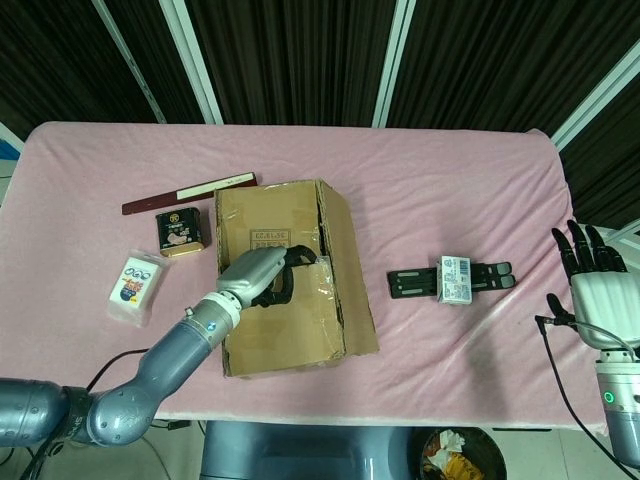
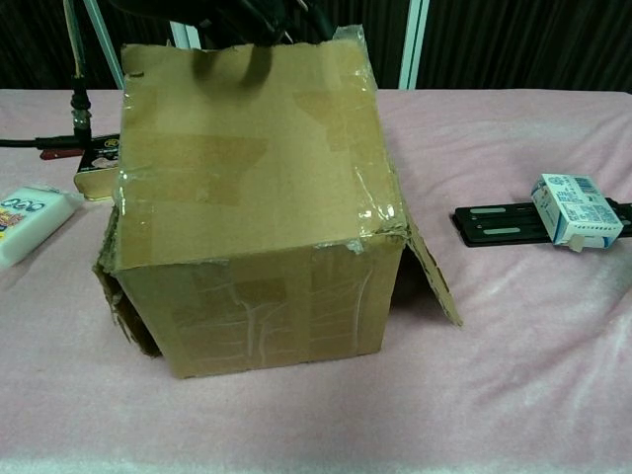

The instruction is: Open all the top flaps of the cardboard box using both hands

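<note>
**Observer:** Log the step in hand.

**Operator:** I am lifting the near top flap (image 2: 247, 148) of the cardboard box (image 1: 285, 275). My left robot hand (image 1: 262, 275) has its fingers curled over that flap's free edge, clamped on the cardboard; in the chest view the flap stands raised and tilted toward the camera, dark fingertips (image 2: 259, 22) showing over its top edge. The box sits left of centre on the pink surface (image 1: 450, 190).

**Observer:** And the right?

**Operator:** My right robot hand (image 1: 596, 275) hangs off the surface's edge at 3 o'clock, well apart from the box, fingers spread and holding nothing.

**Observer:** How far along?

**Operator:** My judgement: early. The right-side flap (image 2: 432, 278) already hangs outward and down. The far flap (image 1: 268, 212) looks to be lying flat. A left-side flap I cannot tell.

**Observer:** Next move?

**Operator:** Fold the near flap fully back toward 6 o'clock, then let go. Bring the right robot hand in toward 9 o'clock for the far flap. The box may slide on the cloth, so one robot hand should brace it.
</note>
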Tool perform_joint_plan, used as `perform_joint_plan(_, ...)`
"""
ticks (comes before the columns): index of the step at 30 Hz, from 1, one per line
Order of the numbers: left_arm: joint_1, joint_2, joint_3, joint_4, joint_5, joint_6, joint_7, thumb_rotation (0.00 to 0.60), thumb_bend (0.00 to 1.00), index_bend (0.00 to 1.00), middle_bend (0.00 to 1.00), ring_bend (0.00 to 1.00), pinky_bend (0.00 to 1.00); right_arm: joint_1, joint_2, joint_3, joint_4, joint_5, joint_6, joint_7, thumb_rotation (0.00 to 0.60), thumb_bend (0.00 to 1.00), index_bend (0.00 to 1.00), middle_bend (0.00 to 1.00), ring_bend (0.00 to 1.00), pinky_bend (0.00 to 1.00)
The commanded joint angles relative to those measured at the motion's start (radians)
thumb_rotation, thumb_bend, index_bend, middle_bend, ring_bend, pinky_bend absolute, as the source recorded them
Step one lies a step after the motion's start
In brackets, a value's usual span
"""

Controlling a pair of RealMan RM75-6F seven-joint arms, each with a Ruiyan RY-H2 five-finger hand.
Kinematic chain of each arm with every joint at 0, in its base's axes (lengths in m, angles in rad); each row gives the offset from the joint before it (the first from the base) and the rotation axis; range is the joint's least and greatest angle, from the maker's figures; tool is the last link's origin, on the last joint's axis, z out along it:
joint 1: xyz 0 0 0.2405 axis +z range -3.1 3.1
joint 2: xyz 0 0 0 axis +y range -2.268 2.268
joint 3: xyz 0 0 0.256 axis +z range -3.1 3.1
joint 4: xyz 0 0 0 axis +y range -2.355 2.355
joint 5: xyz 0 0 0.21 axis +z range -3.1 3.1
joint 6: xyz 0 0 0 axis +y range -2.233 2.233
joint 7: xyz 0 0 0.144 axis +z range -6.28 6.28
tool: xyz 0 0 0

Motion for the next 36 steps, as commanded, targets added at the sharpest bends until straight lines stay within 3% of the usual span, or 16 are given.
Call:
perform_joint_plan(1,0.036,0.062,-0.058,-0.069,-0.006,-0.039,-0.093,0.600,0.88,0.26,0.40,0.31,0.44,-0.001,-0.001,0.000,-0.002,-0.006,-0.001,-0.003,0.600,0.34,0.00,0.00,0.00,0.23)
perform_joint_plan(10,0.074,0.157,-0.149,-0.164,0.043,-0.105,-0.260,0.600,0.87,0.26,0.40,0.31,0.44,-0.005,-0.003,0.004,-0.005,-0.007,-0.010,-0.004,0.600,0.34,0.00,0.00,0.00,0.23)
perform_joint_plan(25,0.084,0.213,-0.156,-0.164,0.133,-0.460,-0.482,0.600,0.86,0.26,0.40,0.31,0.43,-0.010,-0.003,0.008,-0.010,-0.009,-0.021,-0.007,0.600,0.34,0.00,0.00,0.00,0.23)
perform_joint_plan(36,0.129,0.230,-0.186,-0.164,0.272,-0.566,-0.619,0.600,0.84,0.26,0.40,0.31,0.42,-0.012,-0.004,0.009,-0.013,-0.014,-0.027,-0.009,0.600,0.34,0.00,0.00,0.00,0.23)
